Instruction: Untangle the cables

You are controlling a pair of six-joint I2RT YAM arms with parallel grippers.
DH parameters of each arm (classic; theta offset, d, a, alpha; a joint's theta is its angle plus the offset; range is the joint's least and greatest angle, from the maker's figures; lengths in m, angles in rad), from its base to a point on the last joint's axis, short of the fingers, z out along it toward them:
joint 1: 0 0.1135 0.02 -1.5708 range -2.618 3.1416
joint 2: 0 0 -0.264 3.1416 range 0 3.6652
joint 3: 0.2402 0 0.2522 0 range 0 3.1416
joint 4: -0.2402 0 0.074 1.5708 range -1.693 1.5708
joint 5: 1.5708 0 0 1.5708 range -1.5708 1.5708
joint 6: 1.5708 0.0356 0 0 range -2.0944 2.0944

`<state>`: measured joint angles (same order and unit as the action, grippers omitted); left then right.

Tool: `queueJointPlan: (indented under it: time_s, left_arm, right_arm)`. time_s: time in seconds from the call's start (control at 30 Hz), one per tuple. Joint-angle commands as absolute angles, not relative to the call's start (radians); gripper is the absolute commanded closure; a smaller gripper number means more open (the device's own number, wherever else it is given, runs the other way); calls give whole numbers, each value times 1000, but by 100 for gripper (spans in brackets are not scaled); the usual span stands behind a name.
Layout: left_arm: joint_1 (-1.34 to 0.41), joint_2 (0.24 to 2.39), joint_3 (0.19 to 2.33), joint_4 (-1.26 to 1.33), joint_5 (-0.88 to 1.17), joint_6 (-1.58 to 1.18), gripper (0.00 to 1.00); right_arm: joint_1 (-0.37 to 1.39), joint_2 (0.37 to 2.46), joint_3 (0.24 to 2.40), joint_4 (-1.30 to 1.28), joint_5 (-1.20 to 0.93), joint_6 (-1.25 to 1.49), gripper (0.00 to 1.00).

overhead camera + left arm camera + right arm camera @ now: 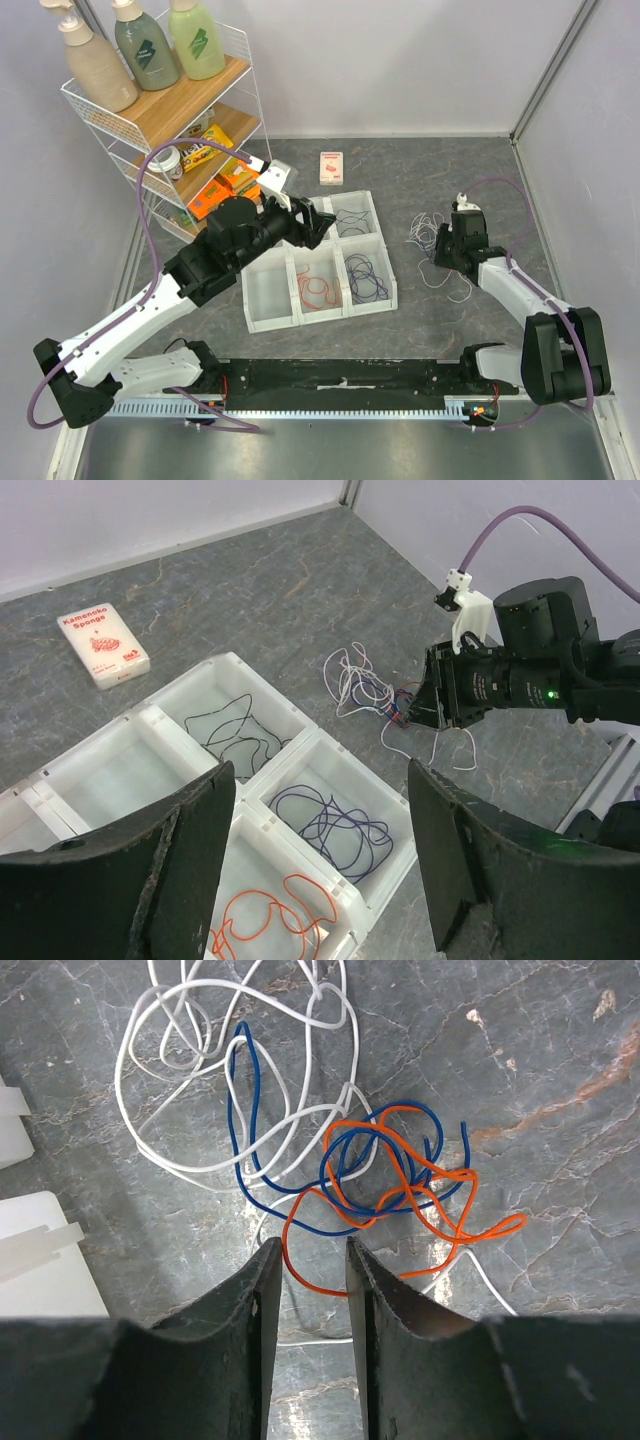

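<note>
Our right end effector point(311, 1252) leaves only a narrow gap between its fingers and grips nothing. Just beyond it the tangled cables point(330, 1160) lie on the bench point(560, 1050), their long axis running from white loops at far left to orange-red at near right. Our left end effector point(320, 780) gapes wide and empty above the white tray point(266, 295), where a black cable point(235, 742), a blue-purple cable point(335, 825) and an orange-red cable point(265, 925) each lie coiled in separate compartments.

Clad in white shells point(130, 325) on long links, black at joints. Trailed by thick purple hoses point(505, 520). Tipped with scuffed black fingers point(120, 880); dotted with a green lamp point(549, 693).
</note>
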<state>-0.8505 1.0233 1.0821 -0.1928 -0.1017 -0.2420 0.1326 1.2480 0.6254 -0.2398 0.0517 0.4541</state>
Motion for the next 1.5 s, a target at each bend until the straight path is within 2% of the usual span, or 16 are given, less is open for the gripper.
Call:
queueJointPlan:
  time_s: [0.0, 0.1, 0.2, 0.27, 0.33, 0.4, 0.57, 0.73, 1.0, 1.2, 1.37, 1.47]
  left_arm:
    - [-848, 1015, 1123, -187, -84, -262, 25]
    - [-847, 1020, 1121, -187, -84, -265, 25]
    - [-848, 1025, 1121, -187, -87, -265, 25]
    - [-848, 1029, 1123, -189, -86, -265, 25]
    - [-848, 1028, 1121, -189, -84, -267, 25]
    - [-848, 1031, 1121, -189, -86, -267, 25]
    - [-848, 1032, 1121, -190, -83, -268, 25]
    - [-848, 1034, 1121, -189, -72, -271, 25]
    - [-848, 1066, 1137, -195, -5, -279, 31]
    - [-850, 1124, 1141, -143, 245, -281, 34]
    - [-876, 1166, 1089, 30, 486, -313, 37]
    - [-920, 1193, 1022, 217, 480, -374, 36]
  right_arm:
    - [127, 1264, 617, -193, 84, 451, 61]
    - [129, 1285, 621, -187, 84, 439, 62]
    - [129, 1282, 624, -189, 83, 436, 70]
    - [130, 1273, 621, -190, 84, 440, 78]
    - [129, 1269, 623, -199, 92, 442, 94]
    - [129, 1264, 637, -218, 95, 442, 100]
    - [129, 1189, 690, -296, 92, 465, 100]
    - [129, 1010, 768, -393, 118, 529, 100]
    - [127, 795, 1029, -583, 253, 517, 100]
    - [129, 715, 1115, -615, 241, 528, 100]
    - [129, 695, 1075, -638, 163, 598, 100]
    - [127, 663, 1034, -640, 127, 682, 100]
